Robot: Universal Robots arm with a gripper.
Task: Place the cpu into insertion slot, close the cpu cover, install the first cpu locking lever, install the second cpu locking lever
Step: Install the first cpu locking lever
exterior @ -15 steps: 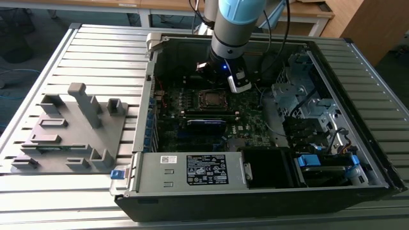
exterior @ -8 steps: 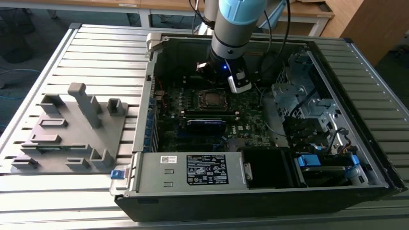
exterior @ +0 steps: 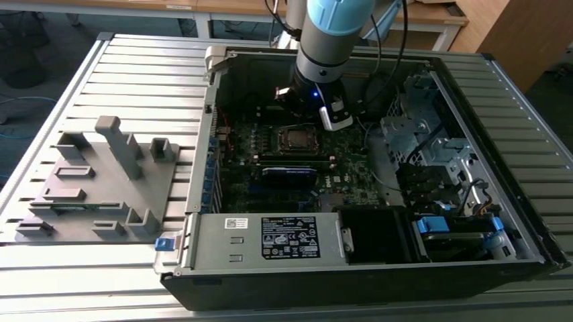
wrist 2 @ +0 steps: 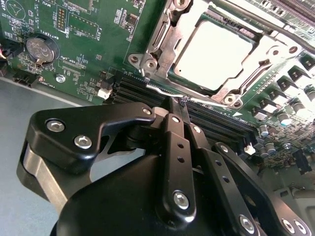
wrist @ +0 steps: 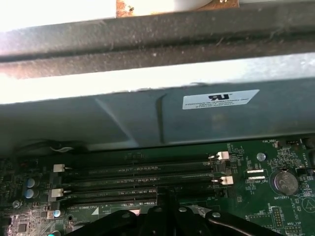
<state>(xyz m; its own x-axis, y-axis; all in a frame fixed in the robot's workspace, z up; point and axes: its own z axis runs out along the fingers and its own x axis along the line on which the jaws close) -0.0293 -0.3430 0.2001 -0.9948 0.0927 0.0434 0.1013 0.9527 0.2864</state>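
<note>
Well, the cpu (wrist 2: pixel 214 54) is already seated in the insertion slot (exterior: pixel 296 138). Its pale metal top shows through the window of the cpu cover (wrist 2: pixel 162 46), which lies flat over it. At the slot's corner a thin wire locking lever (wrist 2: pixel 165 90) juts out, and the claw (wrist 2: pixel 178 102) has its tip right at that wire's hooked end. Its two fingers are pressed together with no gap I can make out and nothing between them. Whether the tip actually touches the wire or sits just off it, I can't quite tell from this angle.

My worry is the wire itself. It looks slim and springy, so a narrow tip pushing slightly off-line could slide off and let it flick up. The claw would then come down on the memory slots (wrist: pixel 142 172) just beside the insertion slot, or scrape the green board. Pushing before the hook lines up with its catch could also bend the wire.

The second wrist view gives the close look at cover, wire and fingertips. The exterior view adds the arm (exterior: pixel 336 27) reaching down into the open case (exterior: pixel 358 288) on the desk (exterior: pixel 134 74), right above the slot. The first wrist view looks away from the slot, across the memory slots to the case wall, with a coin battery (wrist: pixel 283 182) near them.
</note>
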